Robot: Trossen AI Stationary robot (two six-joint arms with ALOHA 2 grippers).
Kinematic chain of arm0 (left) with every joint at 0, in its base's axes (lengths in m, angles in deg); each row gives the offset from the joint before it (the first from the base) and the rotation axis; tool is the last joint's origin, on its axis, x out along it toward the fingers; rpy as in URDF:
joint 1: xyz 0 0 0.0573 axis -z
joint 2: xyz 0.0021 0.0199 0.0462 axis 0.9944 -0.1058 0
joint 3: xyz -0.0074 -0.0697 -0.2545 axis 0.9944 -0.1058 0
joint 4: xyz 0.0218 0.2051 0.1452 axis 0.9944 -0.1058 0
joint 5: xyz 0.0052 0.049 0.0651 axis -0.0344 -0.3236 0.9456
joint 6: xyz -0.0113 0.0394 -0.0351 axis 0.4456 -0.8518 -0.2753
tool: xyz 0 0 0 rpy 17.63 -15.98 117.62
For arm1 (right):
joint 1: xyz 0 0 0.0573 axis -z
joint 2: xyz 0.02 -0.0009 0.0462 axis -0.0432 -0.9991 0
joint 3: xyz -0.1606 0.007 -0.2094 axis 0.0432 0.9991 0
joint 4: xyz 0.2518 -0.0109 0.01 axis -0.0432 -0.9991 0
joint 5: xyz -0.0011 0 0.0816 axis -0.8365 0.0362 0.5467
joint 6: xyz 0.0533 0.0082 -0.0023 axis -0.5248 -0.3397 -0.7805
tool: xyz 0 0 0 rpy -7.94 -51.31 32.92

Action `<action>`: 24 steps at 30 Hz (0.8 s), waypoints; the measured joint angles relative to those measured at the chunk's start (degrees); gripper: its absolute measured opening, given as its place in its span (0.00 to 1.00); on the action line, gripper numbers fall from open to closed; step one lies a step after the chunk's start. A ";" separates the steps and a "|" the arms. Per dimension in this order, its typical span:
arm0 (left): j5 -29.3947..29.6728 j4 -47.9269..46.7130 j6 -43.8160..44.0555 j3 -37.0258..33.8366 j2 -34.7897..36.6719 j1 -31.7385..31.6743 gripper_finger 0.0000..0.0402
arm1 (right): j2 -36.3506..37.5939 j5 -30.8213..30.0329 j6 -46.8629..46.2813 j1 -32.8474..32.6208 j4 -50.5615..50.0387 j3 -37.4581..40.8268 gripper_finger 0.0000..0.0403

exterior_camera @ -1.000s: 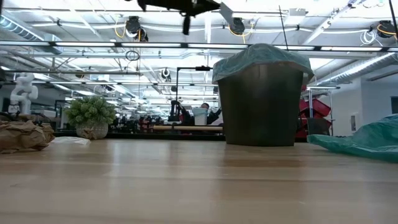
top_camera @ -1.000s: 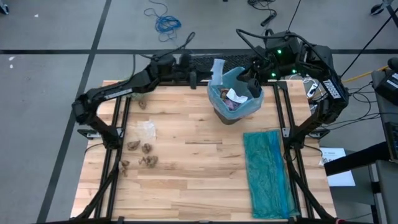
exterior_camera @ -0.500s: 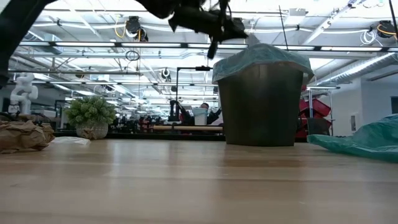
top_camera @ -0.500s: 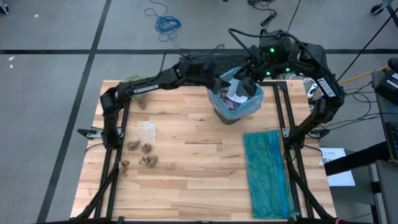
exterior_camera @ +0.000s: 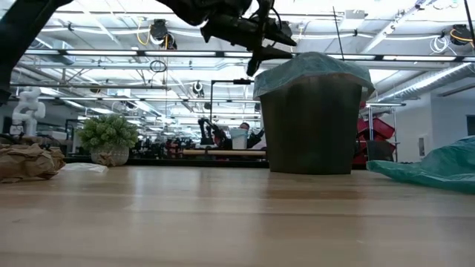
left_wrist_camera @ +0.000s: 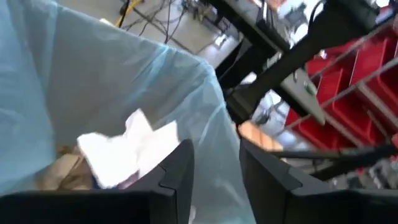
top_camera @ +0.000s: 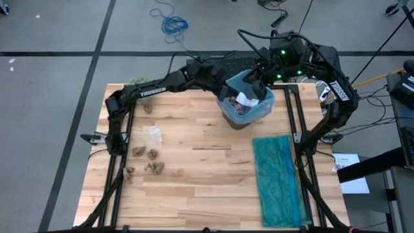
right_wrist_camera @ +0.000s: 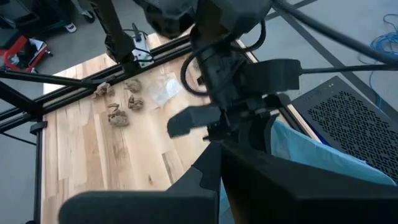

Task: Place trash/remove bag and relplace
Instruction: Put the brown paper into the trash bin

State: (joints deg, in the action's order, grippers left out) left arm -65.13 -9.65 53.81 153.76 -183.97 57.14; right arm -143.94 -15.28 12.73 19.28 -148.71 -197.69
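A dark bin lined with the light blue bag (top_camera: 228,97) stands at the table's far right; inside it lie white paper (left_wrist_camera: 124,149), brown wads and a purple piece. My left gripper (exterior_camera: 261,50) hangs open at the bin's far left rim, nothing between its fingers; the bag's rim (left_wrist_camera: 214,112) runs under the gap. My right gripper (top_camera: 261,85) hovers shut above the bin's right side. More trash, brown wads (top_camera: 147,157), lies on the table's left. My left gripper comes slanting down from the table's left with its open fingers (left_wrist_camera: 177,180) on either side of the bag's rim (left_wrist_camera: 221,155). I cannot tell whether either finger touches the plastic.
A darker teal bag (top_camera: 279,178) lies flat along the table's right side. A green fuzzy plant (exterior_camera: 107,137) stands at the far left corner, and a pale clear scrap (top_camera: 152,134) lies near the wads. The table's middle and near part hold nothing.
My left gripper has swung toward the table's right and down to the bin's rim, tipping downward, carrying a white paper. It has then opened, and the paper is no longer between its fingers.
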 joint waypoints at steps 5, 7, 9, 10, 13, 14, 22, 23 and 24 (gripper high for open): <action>6.40 -22.66 -12.42 7.59 4.79 -0.63 0.17 | 0.02 0.04 0.28 0.01 -0.14 0.00 0.00; 12.89 -33.54 -16.53 10.99 6.74 -0.55 0.06 | 0.02 0.05 0.82 0.02 -0.09 0.00 0.00; 18.53 -42.60 -17.20 13.16 8.49 -0.53 0.02 | 0.02 0.05 1.45 0.02 -0.09 0.00 0.00; 20.90 -47.32 -17.10 13.60 9.31 -0.54 0.02 | 0.02 0.05 1.55 0.00 -0.05 0.00 0.00; 29.22 -60.70 -15.76 13.23 11.84 -0.57 0.01 | 0.02 0.05 1.95 0.02 0.05 0.00 0.00; 32.05 -65.61 -15.77 12.61 12.58 -0.57 0.01 | 0.02 0.05 2.00 0.02 0.06 0.00 0.00; 32.42 -62.05 -9.41 -11.97 27.25 -1.40 0.00 | 0.02 0.09 2.60 0.02 0.04 0.00 0.00; 31.56 -59.20 -7.27 -16.50 30.14 -1.94 0.00 | 0.02 0.09 2.60 0.02 0.03 0.00 0.00; 31.01 -56.07 -5.14 -20.94 32.88 -2.58 0.00 | 0.02 0.10 2.60 0.02 0.02 0.00 0.00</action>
State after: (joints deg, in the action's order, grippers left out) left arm -34.12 -65.72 48.66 132.82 -151.09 54.56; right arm -143.92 -15.19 15.33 19.30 -148.69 -197.69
